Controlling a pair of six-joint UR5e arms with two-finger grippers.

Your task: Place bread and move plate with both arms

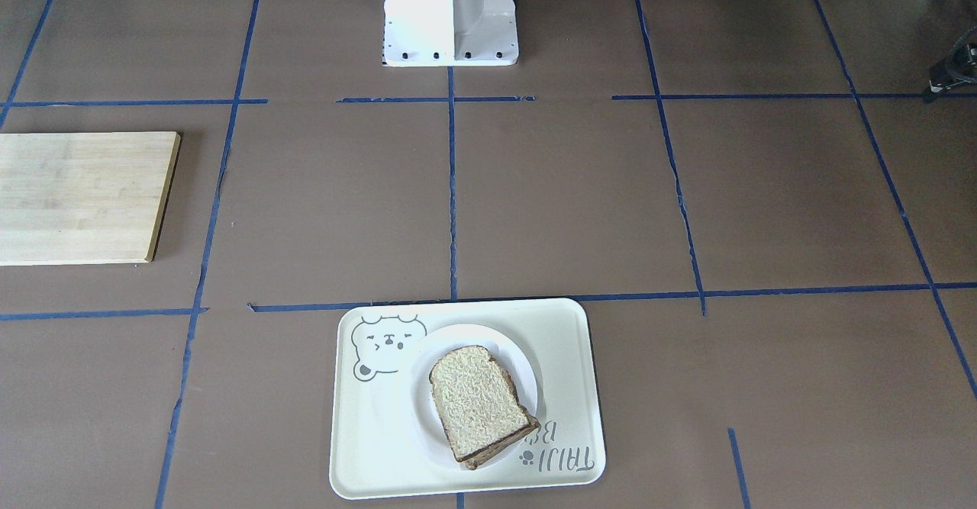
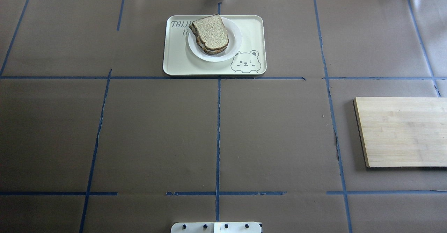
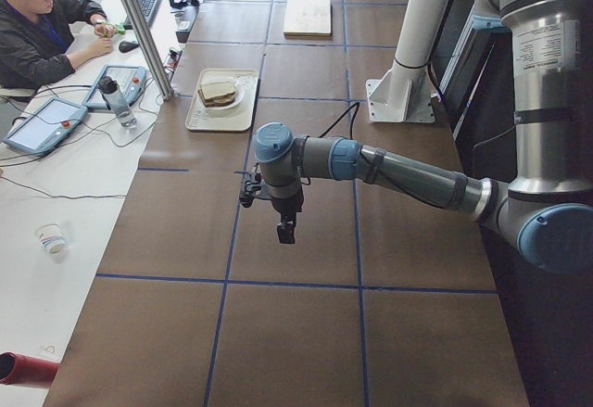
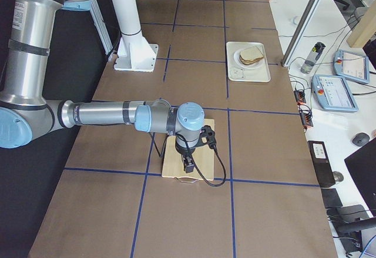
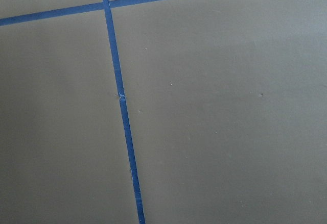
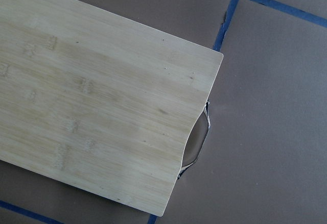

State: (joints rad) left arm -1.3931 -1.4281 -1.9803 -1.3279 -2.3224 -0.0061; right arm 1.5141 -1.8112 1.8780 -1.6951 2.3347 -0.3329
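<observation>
The bread (image 1: 477, 402) lies on top of a stack on the small white plate (image 1: 473, 335), which stands on the cream bear tray (image 1: 382, 433). The bread (image 2: 210, 32), the plate (image 2: 234, 44) and the tray (image 2: 178, 58) also show in the overhead view, at the far middle of the table. My left gripper (image 3: 285, 233) hangs over bare table near its left end, far from the tray; I cannot tell whether it is open or shut. My right gripper (image 4: 188, 165) hangs over the wooden board; I cannot tell its state either. Neither wrist view shows fingers.
A bamboo cutting board (image 2: 401, 131) lies on the table's right side and fills the right wrist view (image 6: 92, 106). Blue tape lines (image 5: 122, 112) cross the brown table. The white robot base (image 1: 450, 17) stands at the near edge. An operator (image 3: 37, 27) sits at a side desk.
</observation>
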